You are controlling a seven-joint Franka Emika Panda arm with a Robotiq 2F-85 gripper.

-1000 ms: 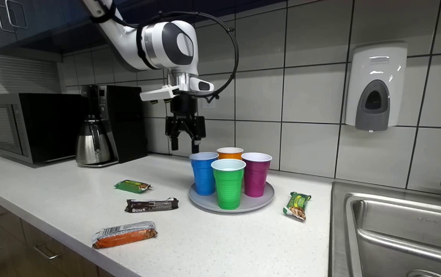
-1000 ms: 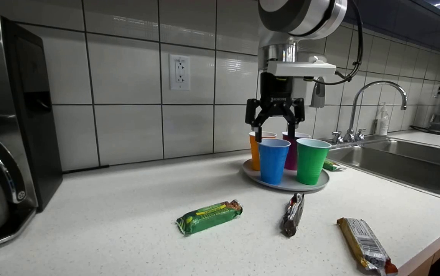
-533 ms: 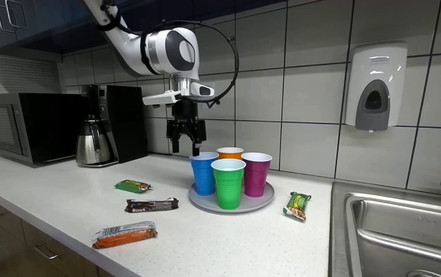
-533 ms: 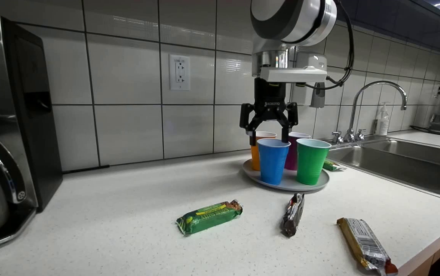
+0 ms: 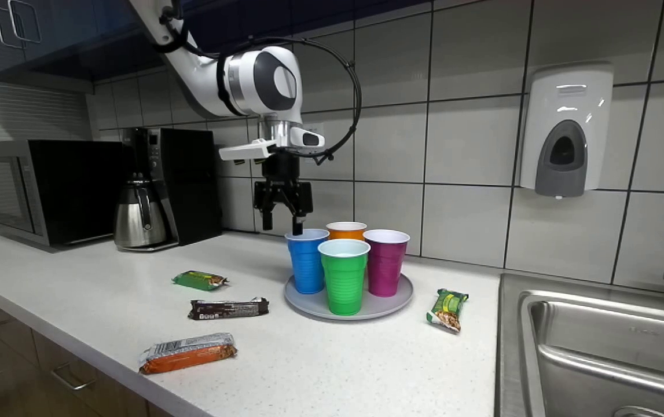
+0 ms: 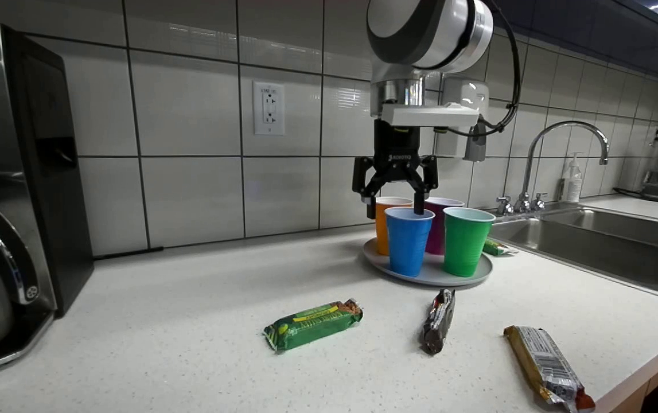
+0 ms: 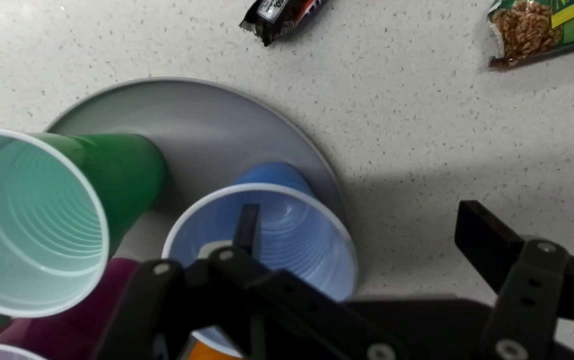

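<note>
Upright blue cup (image 6: pixel 409 246), white-rimmed, open-topped, on the round gray plate (image 6: pixel 433 276)

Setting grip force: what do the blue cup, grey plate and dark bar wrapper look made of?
Blue cup: likely thin plastic, mild gloss; moulded rings inside, pale rim.
Grey plate: satin, plastic or glazed ceramic; soft sheen leaves it open.
Dark bar wrapper: probably shiny plastic film; crinkles, glints, jagged end.

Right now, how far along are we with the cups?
Looks done: the reach. The tool hangs at the blue cup, one finger at its mouth, the other outside. In hand: no cup yet; the tool stands open. Left, probably: any grip or lift, since that cup, the green cup, the purple cup and the orange cup all stand on the gray plate.
</note>
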